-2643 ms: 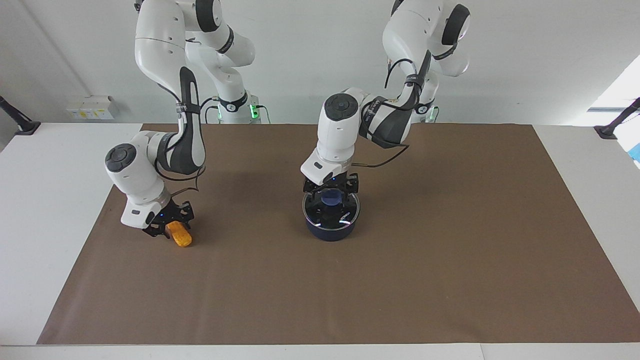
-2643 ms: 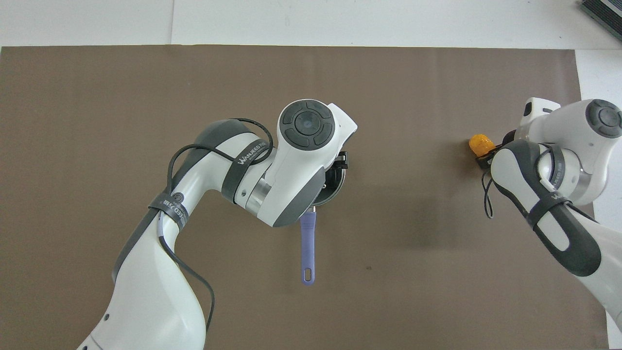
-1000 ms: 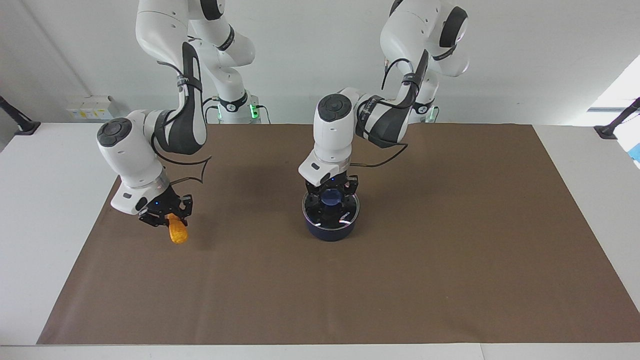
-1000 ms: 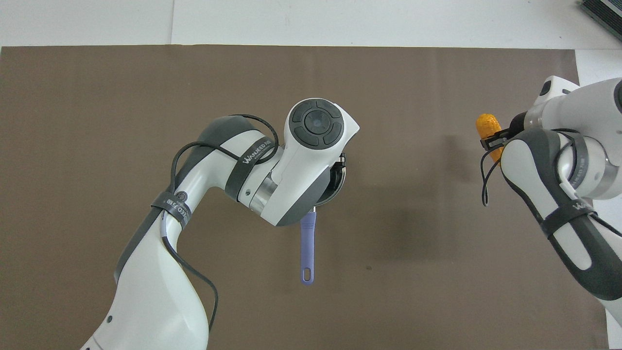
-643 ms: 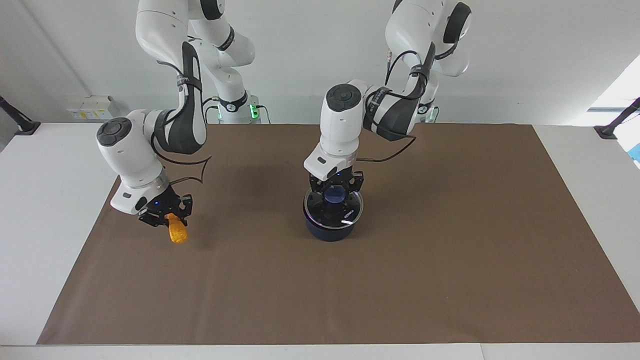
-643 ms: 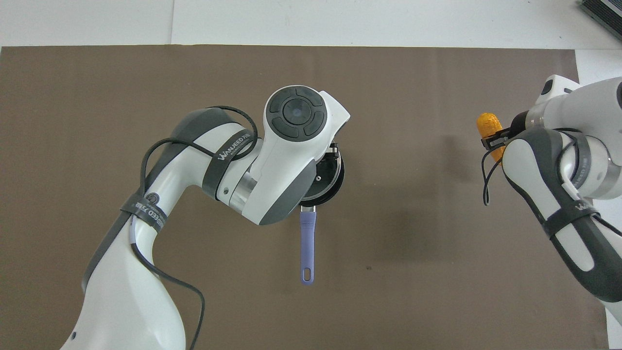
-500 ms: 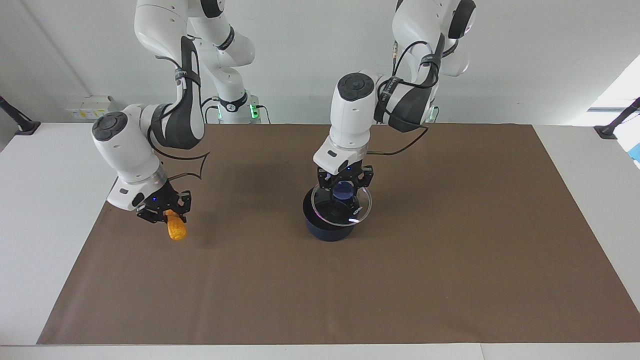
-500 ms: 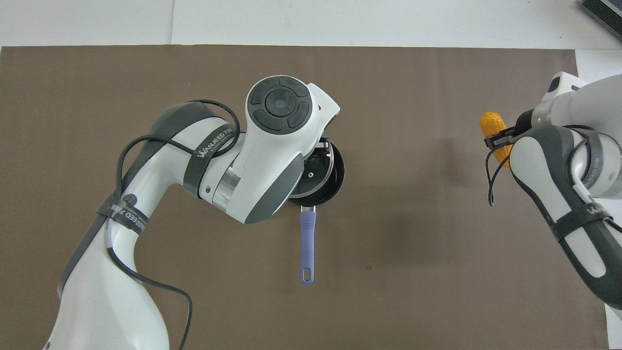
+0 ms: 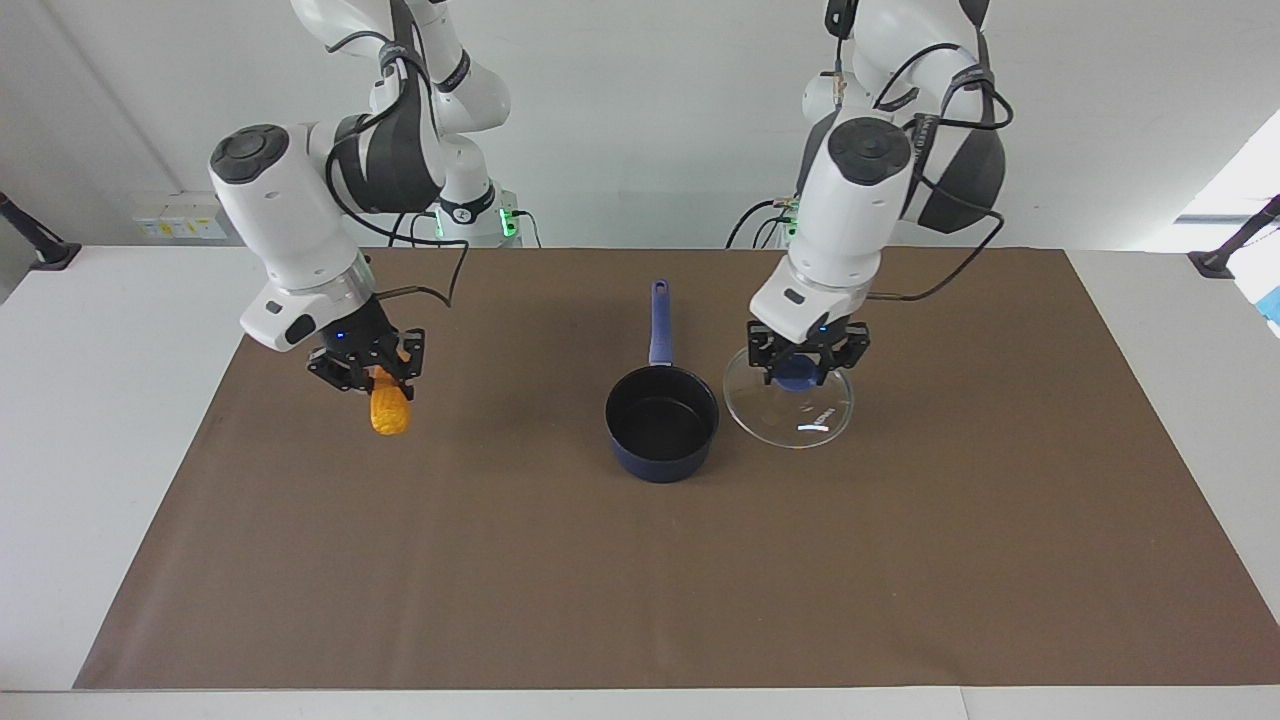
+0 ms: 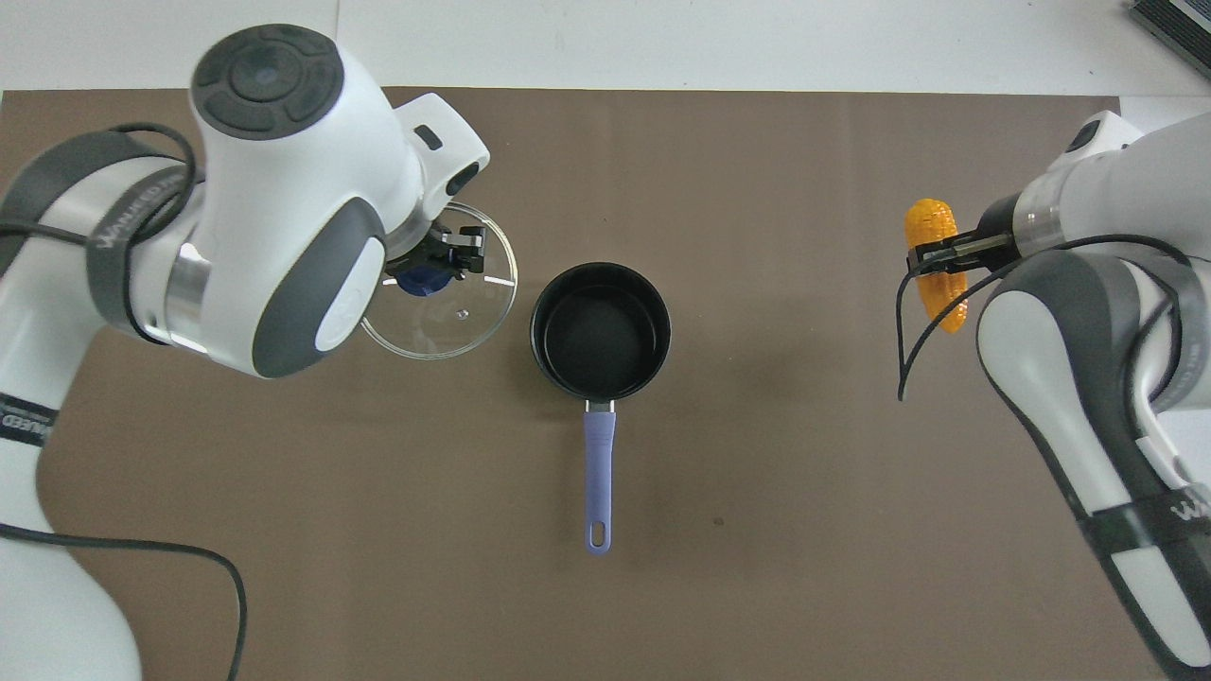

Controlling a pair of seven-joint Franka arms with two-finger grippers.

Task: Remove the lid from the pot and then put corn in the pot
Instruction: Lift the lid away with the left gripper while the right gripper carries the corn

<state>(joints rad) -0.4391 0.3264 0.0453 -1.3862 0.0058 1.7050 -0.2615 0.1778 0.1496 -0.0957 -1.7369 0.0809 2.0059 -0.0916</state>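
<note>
- Left gripper pinched on the blue knob of the lid, lid carried in the air over the brown mat, just beside the pot toward the left arm's end of the table.
- Lid: clear glass with a thin metal rim, likely stiff, breakable and slick; knob the only sensible place to take hold, and a gentle set-down advisable.
- Right gripper clamped across the middle of the corn, cob roughly level and sticking out on both sides of the fingertips, up over the mat toward the right arm's end of the table, well apart from the pot.
- Corn: probably light and firm, bumpy kernels giving some bite; held near its middle, so less prone to swing or pivot on a quick move.
- Pot open, black inside bare, standing mid-mat with its long blue handle pointing toward the robots.
- Nothing else on the mat between corn and pot; path looks free.
- Only things to mind: the pot's rim on the way in, and the hanging lid close beside the pot.
</note>
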